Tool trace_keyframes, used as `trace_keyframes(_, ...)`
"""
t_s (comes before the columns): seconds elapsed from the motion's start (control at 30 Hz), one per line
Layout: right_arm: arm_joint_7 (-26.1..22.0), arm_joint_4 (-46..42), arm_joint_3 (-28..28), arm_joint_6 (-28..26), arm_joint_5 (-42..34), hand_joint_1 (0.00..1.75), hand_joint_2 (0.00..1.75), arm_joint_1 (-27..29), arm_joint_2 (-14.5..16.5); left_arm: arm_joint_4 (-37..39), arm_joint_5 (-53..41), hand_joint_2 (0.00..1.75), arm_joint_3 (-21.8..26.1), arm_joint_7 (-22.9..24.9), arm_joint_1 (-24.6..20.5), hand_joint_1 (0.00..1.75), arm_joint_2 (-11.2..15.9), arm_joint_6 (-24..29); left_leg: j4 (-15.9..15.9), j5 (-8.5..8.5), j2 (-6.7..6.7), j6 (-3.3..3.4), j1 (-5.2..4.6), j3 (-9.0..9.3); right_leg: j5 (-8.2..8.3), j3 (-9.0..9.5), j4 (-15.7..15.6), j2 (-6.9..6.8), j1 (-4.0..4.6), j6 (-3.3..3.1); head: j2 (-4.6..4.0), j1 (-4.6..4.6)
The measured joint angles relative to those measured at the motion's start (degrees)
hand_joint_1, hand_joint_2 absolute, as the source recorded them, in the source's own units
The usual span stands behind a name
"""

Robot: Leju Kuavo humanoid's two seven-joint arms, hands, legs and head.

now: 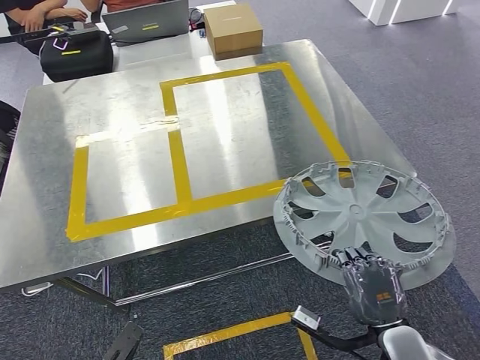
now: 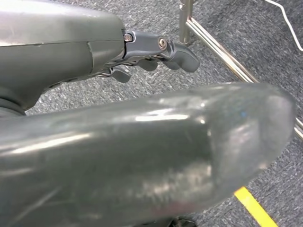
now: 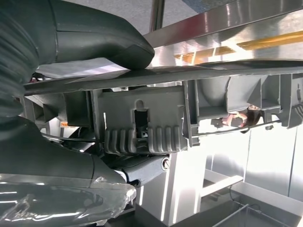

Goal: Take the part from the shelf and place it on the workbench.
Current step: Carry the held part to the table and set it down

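Overhead, a grey wheel cover [image 1: 363,217] is seen gripped at its near rim by the right hand [image 1: 373,285], whose dark fingers [image 1: 354,259] are curled over the edge. The part is held roughly level, just ahead of that hand, with its far edge overlapping the near right corner of the steel workbench [image 1: 45,195]; whether it touches the metal cannot be told. From the right wrist, the thumb [image 3: 103,42] is shown pressed on one face of the rim [image 3: 143,127] and the fingers on the other. Beyond the hand, the brushed tabletop is marked with yellow tape [image 1: 181,161] laid out in rectangles. Farther off, a cardboard box [image 1: 233,28], a black case [image 1: 76,54] and a laptop [image 1: 148,21] are set along the back edge. Grey carpet [image 1: 418,82] is spread around the bench. The left hand [image 2: 157,49] is caught low beside a bench leg, fingers extended, nothing held.
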Motion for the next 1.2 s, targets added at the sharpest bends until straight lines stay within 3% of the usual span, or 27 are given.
trace_keyframes(0.1,0.0,0.0,0.0,0.4,0.0,1.75,1.75,-0.1,0.0,0.0,0.2,0.00,-0.1,0.1,0.0,0.00,0.2,0.0,0.1,-0.19,0.04,1.09,-0.27,-0.06,0.22,0.19,-0.7,0.07,-0.34,0.71,0.00,-0.03)
trace_keyframes(0.13,0.0,0.0,-0.1,0.5,0.0,1.75,1.75,0.0,0.0,0.0,0.3,0.00,-0.2,0.1,0.0,0.00,0.2,0.0,-0.5,0.03,0.07,1.62,-0.22,0.27,0.33,0.32,-1.0,0.03,-0.31,0.99,0.01,-0.06)
trace_keyframes(0.2,0.0,-0.1,-0.1,0.8,0.0,1.75,1.75,0.0,-0.1,0.0,0.3,0.00,-0.3,0.2,0.0,0.00,0.1,0.0,-2.2,0.76,0.12,2.06,0.17,1.38,-0.38,0.07,-0.2,-0.71,-0.03,1.23,0.01,0.14)
trace_keyframes(0.23,0.0,-0.2,-0.2,0.9,0.0,1.75,1.75,0.0,-0.2,0.0,0.3,0.00,-0.4,0.2,0.0,0.00,0.1,0.0,-2.9,1.07,0.13,2.08,0.45,1.92,-1.65,-0.83,1.9,-1.23,0.08,1.33,0.01,0.28)
trace_keyframes(0.3,0.0,-0.2,-0.1,1.0,0.0,1.75,1.75,0.0,-0.2,0.0,0.4,0.00,-0.5,0.4,0.0,0.00,0.0,0.0,-3.2,1.11,0.13,2.02,0.69,2.17,-5.29,-4.18,9.0,-2.08,-0.08,1.73,0.00,0.51)
trace_keyframes(0.33,0.0,-0.2,-0.1,1.0,0.0,1.75,1.75,-0.1,-0.2,0.0,0.4,0.00,-0.5,0.5,0.0,0.00,0.0,0.0,-3.1,1.04,0.11,1.89,0.80,2.16,-6.50,-5.78,12.2,-2.28,-0.27,2.05,0.00,0.54)
trace_keyframes(0.37,0.0,-0.2,-0.1,1.0,0.0,1.75,1.75,0.0,-0.2,0.0,0.5,0.00,-0.5,0.6,0.1,0.00,0.0,0.0,-3.0,0.91,0.08,1.69,0.96,2.15,-6.66,-6.56,13.6,-2.39,-0.49,2.42,0.00,0.53)
trace_keyframes(0.4,0.0,-0.2,0.0,1.0,0.0,1.75,1.75,0.0,-0.2,0.0,0.5,0.00,-0.5,0.7,0.1,0.00,0.0,0.0,-2.7,0.71,-0.01,1.34,1.23,2.14,-5.69,-6.20,12.9,-2.44,-0.75,2.85,0.00,0.53)
trace_keyframes(0.5,0.0,-0.1,0.2,0.9,0.0,1.75,1.75,0.0,-0.1,0.0,0.8,0.00,-0.6,0.8,0.2,0.00,0.2,0.0,-0.8,-0.59,-0.46,-0.49,2.01,1.73,-1.25,-0.88,3.1,-1.62,-1.76,4.43,0.00,0.80)
trace_keyframes(0.57,0.0,-0.1,0.4,0.9,0.0,1.75,1.75,-0.1,-0.1,0.0,1.0,0.00,-0.7,0.9,0.2,0.00,0.4,0.1,0.5,-1.24,-0.66,-1.44,1.86,1.08,-1.09,0.37,1.1,-0.83,-2.06,3.71,0.00,0.91)
trace_keyframes(0.63,0.0,-0.1,0.5,0.9,0.0,1.75,1.75,0.0,0.0,0.0,1.0,0.00,-1.0,0.9,0.2,0.00,0.5,0.2,0.7,-1.24,-0.71,-1.77,1.74,0.76,-1.20,-0.13,1.9,-1.03,-2.01,2.03,0.01,0.50)
trace_keyframes(0.7,0.0,-0.1,0.5,0.9,0.0,1.75,1.75,0.1,0.0,0.0,1.1,0.00,-1.2,0.9,0.2,0.00,0.5,0.2,2.1,-2.09,1.18,-1.96,1.65,0.12,-1.23,-0.29,2.1,-1.52,-1.79,1.08,0.01,0.07)
trace_keyframes(0.77,0.0,-0.2,0.5,0.9,0.0,1.75,1.75,0.1,0.0,0.0,1.1,0.00,-1.4,0.9,0.0,0.00,0.4,0.2,7.7,-4.99,3.76,-1.95,1.49,-2.64,-1.22,-0.27,2.0,-2.13,-1.39,0.41,0.00,-0.17)
trace_keyframes(0.83,0.0,-0.2,0.6,0.9,0.0,1.75,1.75,0.2,0.0,0.0,1.1,0.00,-1.5,0.9,-0.1,0.00,0.3,0.2,15.5,-8.09,4.51,-1.66,1.35,-6.65,-1.30,-0.27,2.0,-2.83,-0.91,0.06,0.00,-0.26)
trace_keyframes(0.87,0.0,-0.2,0.7,0.9,0.0,1.75,1.75,0.2,0.0,0.0,1.1,0.00,-1.5,0.9,-0.1,0.00,0.3,0.2,17.8,-8.50,4.54,-1.36,1.22,-7.91,-1.38,-0.25,2.0,-3.14,-0.67,-0.09,0.00,-0.25)
trace_keyframes(0.9,0.0,-0.2,0.7,0.9,0.0,1.75,1.75,0.2,0.0,0.0,1.1,0.00,-1.5,0.9,0.0,0.00,0.3,0.2,18.0,-7.84,4.55,-0.97,1.01,-8.15,-1.45,-0.18,2.0,-3.40,-0.43,-0.19,0.00,-0.26)
trace_keyframes(0.93,0.0,-0.2,0.8,0.9,0.0,1.75,1.75,0.2,0.0,0.0,1.2,0.00,-1.5,0.9,0.0,0.00,0.3,0.2,16.1,-6.26,4.55,-0.46,0.75,-7.30,-1.50,-0.08,2.0,-3.62,-0.23,-0.26,0.00,-0.25)
trace_keyframes(1.0,0.0,-0.2,0.8,0.9,0.0,1.75,1.75,0.2,0.0,0.0,1.3,0.00,-1.6,0.9,0.0,0.00,0.3,0.2,8.7,-2.65,5.00,0.89,-0.04,-3.65,-1.65,0.12,2.0,-3.96,0.12,-0.30,0.00,-0.23)
trace_keyframes(1.03,0.0,-0.2,0.8,0.9,0.0,1.75,1.75,0.2,0.0,0.0,1.4,0.00,-1.6,0.9,-0.1,0.00,0.3,0.2,5.5,-1.69,5.32,1.33,-0.37,-2.07,-1.72,0.10,2.0,-4.07,0.27,-0.22,0.00,-0.23)
trace_keyframes(1.1,0.0,-0.2,0.8,0.8,0.0,1.75,1.75,0.2,0.0,0.0,1.4,0.00,-1.6,0.9,-0.1,0.00,0.3,0.3,2.3,-1.27,5.69,0.71,-0.65,-0.76,-1.82,-0.09,2.1,-4.28,0.52,-0.41,0.00,-0.18)
trace_keyframes(1.17,0.0,-0.2,0.8,0.8,0.0,1.75,1.75,0.2,0.0,0.0,1.5,0.00,-1.6,0.9,0.0,0.00,0.2,0.3,1.9,-1.10,5.38,-0.19,-0.58,-0.72,-1.73,-0.03,1.8,-4.49,0.57,-0.81,0.00,-0.13)
trace_keyframes(1.2,0.0,-0.2,0.8,0.8,0.0,1.75,1.75,0.3,0.0,0.0,1.5,0.00,-1.6,0.9,0.1,0.00,0.2,0.3,1.9,-1.14,5.28,-0.12,-0.60,-0.71,-1.62,0.11,1.5,-4.56,0.55,-0.87,0.00,-0.13)
